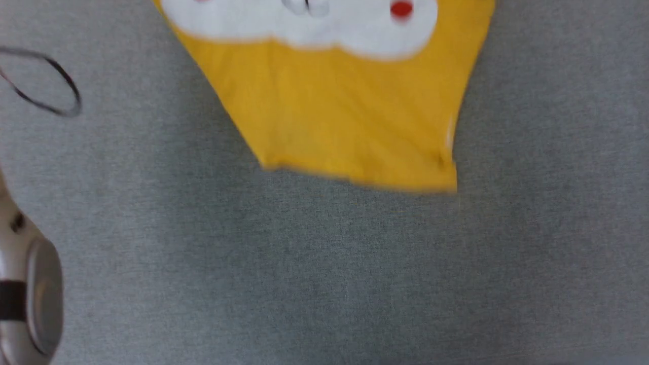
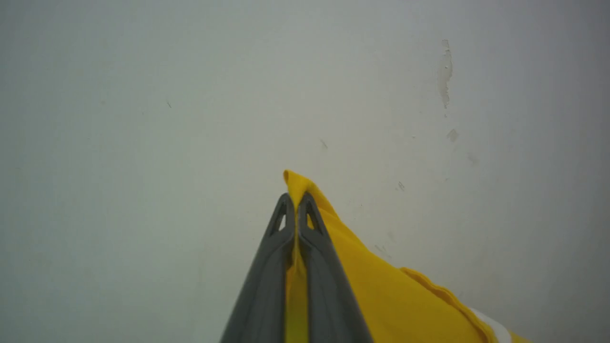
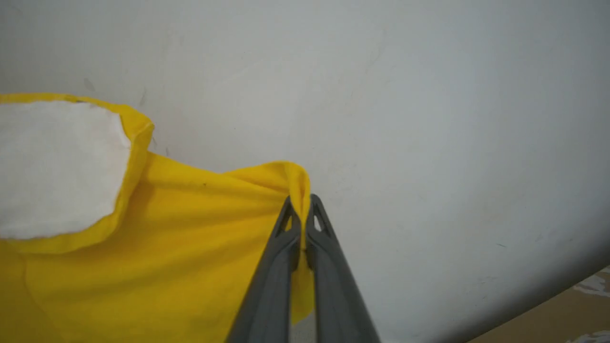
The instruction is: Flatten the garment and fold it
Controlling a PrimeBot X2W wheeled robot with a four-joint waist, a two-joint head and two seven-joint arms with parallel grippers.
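Left pincer (image 2: 296,202): fingers pressed together, clamped on a pinch of yellow cloth that sticks out just past the tips.
Right pincer (image 3: 302,205): fingers together too, clamped on a folded edge of the same cloth.
T-shirt (image 1: 334,111): mustard yellow, held at two points, one by each pincer. In the head view its lower part narrows down to a straight hem over the worktop. Whether the hem touches the worktop cannot be told.
Print: a white patch (image 1: 304,25) with a red dot (image 1: 401,9) at the top edge of the head view.
Worktop (image 1: 324,284): grey and cloth-like, spreading below and to both sides of the T-shirt.
Cable (image 1: 65,77): a thin dark loop on the worktop, well apart from the T-shirt, to the left.
Forearm (image 1: 30,294): pale, at the lower left edge of the head view.
Wall (image 2: 143,119): pale and scuffed, behind both pincers in the wrist views.
Sharpness: the head view is blurred.
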